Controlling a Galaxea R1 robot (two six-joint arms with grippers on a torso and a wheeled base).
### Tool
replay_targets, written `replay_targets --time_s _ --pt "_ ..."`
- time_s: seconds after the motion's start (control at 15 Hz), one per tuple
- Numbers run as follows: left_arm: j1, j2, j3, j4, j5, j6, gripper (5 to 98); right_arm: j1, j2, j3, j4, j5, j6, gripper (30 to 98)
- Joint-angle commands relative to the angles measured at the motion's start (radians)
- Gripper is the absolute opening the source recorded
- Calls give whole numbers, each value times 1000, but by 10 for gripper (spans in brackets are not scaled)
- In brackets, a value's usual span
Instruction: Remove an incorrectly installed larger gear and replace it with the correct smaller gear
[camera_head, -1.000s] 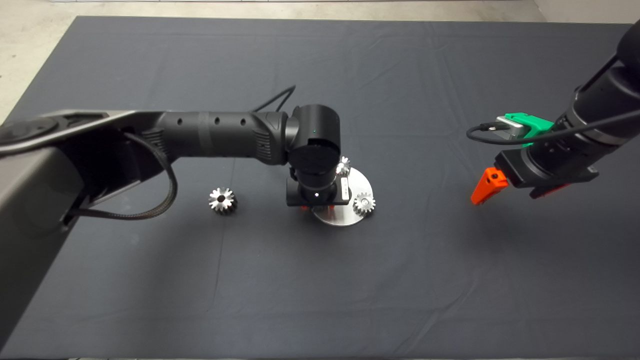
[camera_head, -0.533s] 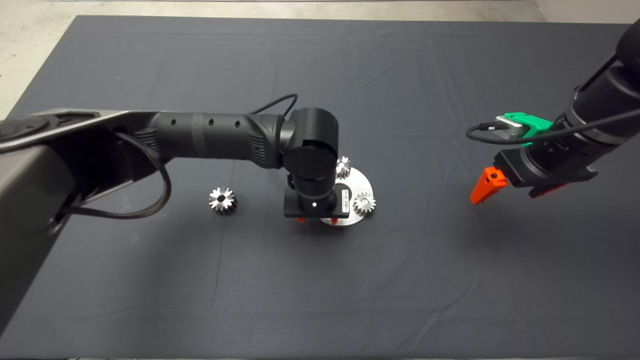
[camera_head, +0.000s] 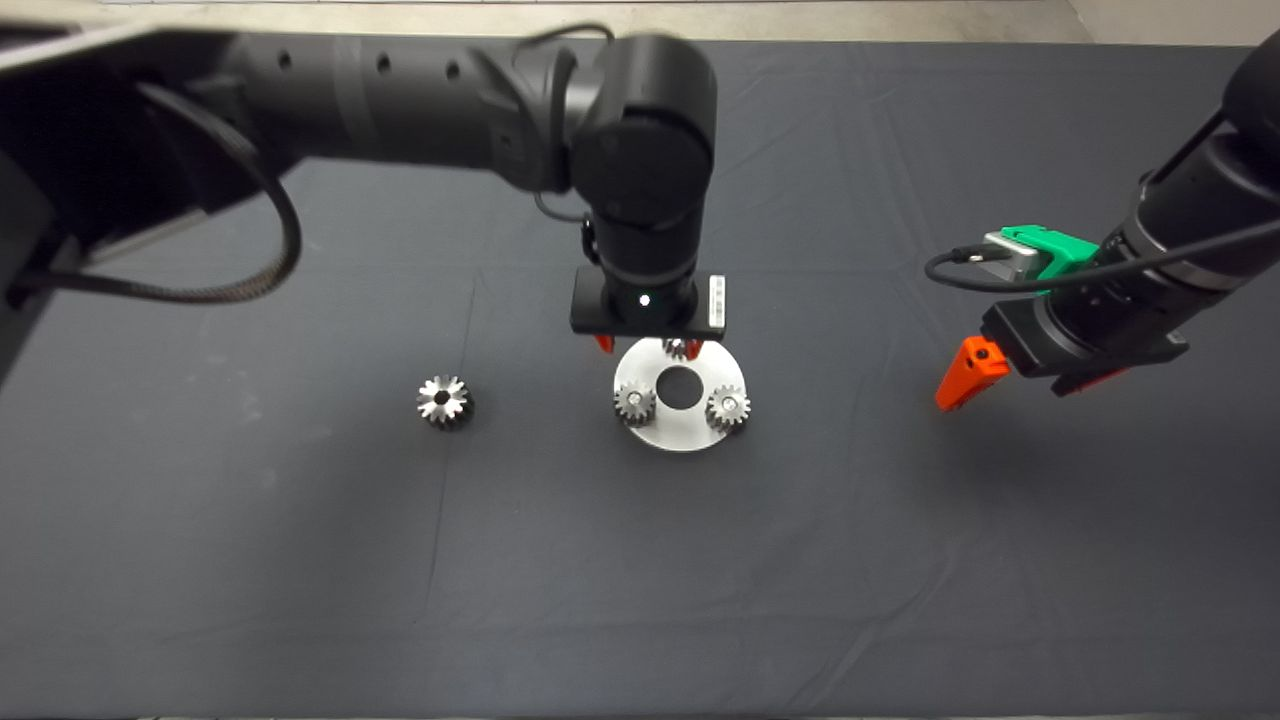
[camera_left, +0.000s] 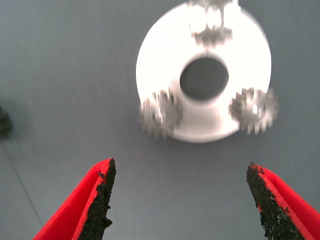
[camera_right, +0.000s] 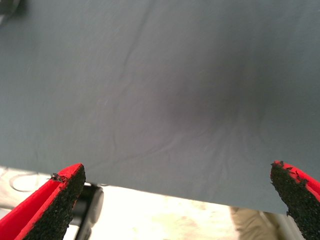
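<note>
So your left gripper (camera_head: 648, 345) hangs over the far edge of the round silver plate (camera_head: 682, 432), fingers (camera_left: 97, 200) spread wide and holding nothing. You've got three gears on that plate around its centre hole: the smaller gear (camera_head: 634, 402) on the side toward the loose one, another gear (camera_head: 729, 407) on the opposite side, and a third gear (camera_head: 681, 347) at the far edge, partly hidden under the gripper. The larger gear (camera_head: 444, 401) lies alone on the mat (camera_head: 640, 580), well apart from the plate, bare mat all round it. Your right gripper (camera_head: 1010, 375) hovers well off the plate's other side, fingers (camera_right: 52, 210) apart, empty too.
</note>
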Motion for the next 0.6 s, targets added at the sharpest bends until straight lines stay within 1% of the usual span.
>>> replay_targets --time_s 0.0,0.07,0.13,0.2,0.33,0.4,0.53 --pt "-47 -13 200 -66 103 -158 643 46 10 204 -55 -88 120 977" --pt "-47 -17 238 -66 104 -216 643 46 11 230 -64 -87 161 977" --pt "-47 -14 260 -66 104 -241 648 48 8 243 -67 -89 185 977" --pt "-47 -14 273 -69 104 -245 686 50 1 267 -68 -89 198 977" --pt "-58 -16 294 -69 104 -245 697 63 1 290 -67 -87 222 977" --pt "-61 -17 300 -69 104 -250 732 64 1 301 -67 -87 228 977" --pt "-66 -25 305 -69 106 -250 757 66 7 303 -67 -86 228 977"
